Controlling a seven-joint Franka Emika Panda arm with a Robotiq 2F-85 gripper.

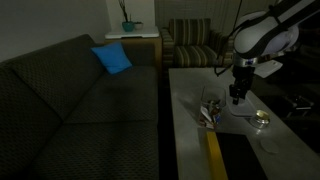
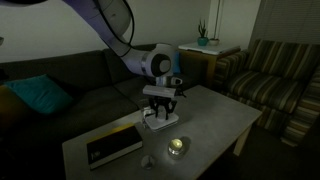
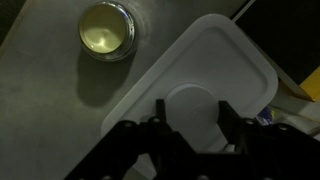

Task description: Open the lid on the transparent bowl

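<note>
- In an exterior view, the gripper (image 1: 238, 97) hangs straight down over the lid (image 1: 236, 110). The lid hangs from the gripper above the counter (image 1: 190, 130), with the gold tin (image 1: 262, 120) just beside it toward the near edge. The room is dim, but the transparent bowl stands open beside the lid. One risk is a sideways drag while setting the lid down, which could push it into the tin.
- In an exterior view, the lid (image 2: 160, 123) shows as a pale patch under the gripper (image 2: 160, 108). It hangs nearer the counter's sofa-side edge than its front edge. A dark book (image 2: 112, 145) lies by the left corner, and the tin (image 2: 177, 147) is close to the front edge. Nothing holds the bowl down. The lid is already off, so pulling up would not lift the bowl too.
- In the wrist view, the fingers (image 3: 160, 120) stand spread apart, one on each side of a round raised patch (image 3: 190, 102) on the lid (image 3: 215, 55). They probably hold the patch. How firmly the tips grip the plastic I cannot tell. The patch looks shallow and smooth, so their hold on it may slip off. A grip off to one side could also tilt the lid.
</note>
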